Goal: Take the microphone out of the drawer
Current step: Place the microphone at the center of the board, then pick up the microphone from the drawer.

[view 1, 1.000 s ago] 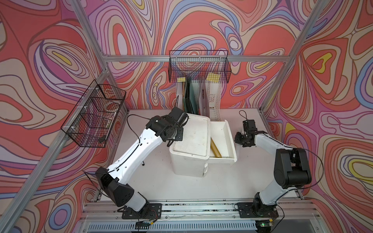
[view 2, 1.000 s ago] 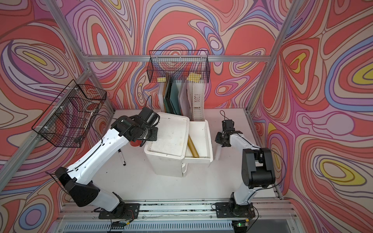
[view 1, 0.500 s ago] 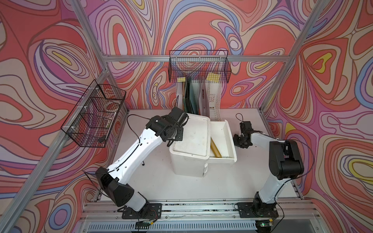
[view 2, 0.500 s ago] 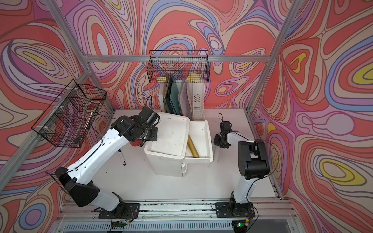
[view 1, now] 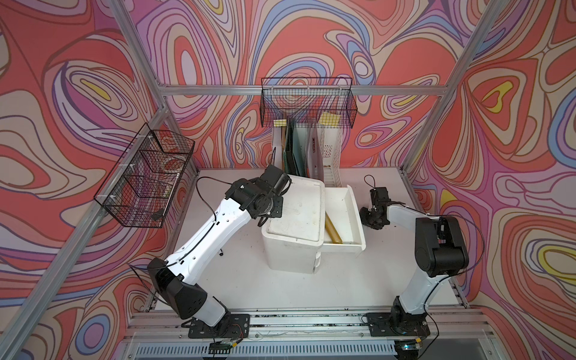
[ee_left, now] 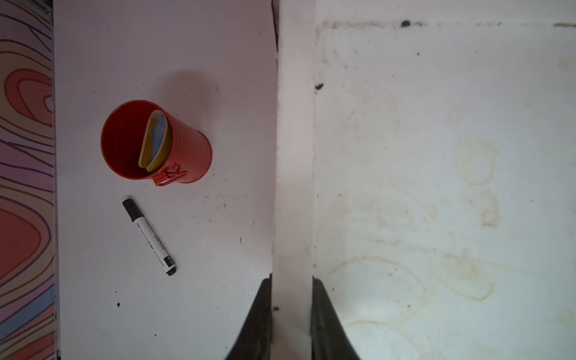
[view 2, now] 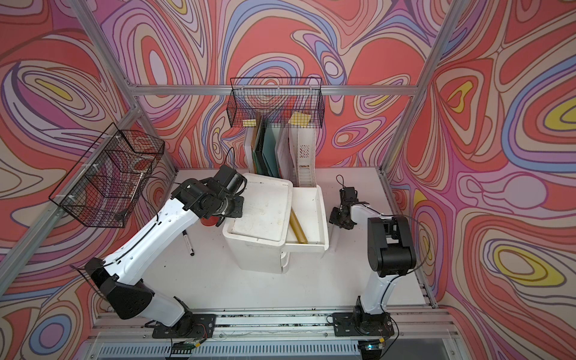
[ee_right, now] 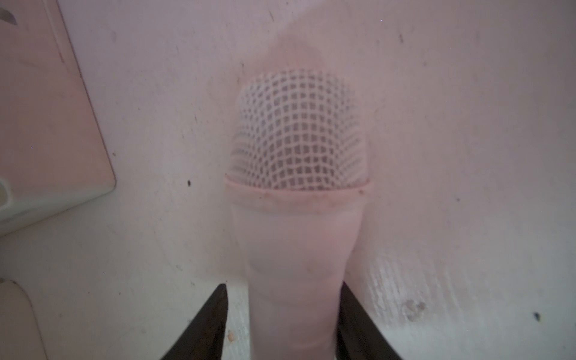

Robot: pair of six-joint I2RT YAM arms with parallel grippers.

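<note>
Swirly red, purple and blue walls all around, metal frame in the corners, scuffed white tabletop, wire baskets hung up.

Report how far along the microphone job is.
Done: the drawer stands open and the microphone is out, seemingly resting on the table beside it. In hand: the right tool straddles its handle with a gap showing, so it looks released; the left tool pinches the cabinet rim. Left: pull the right arm away.
</note>
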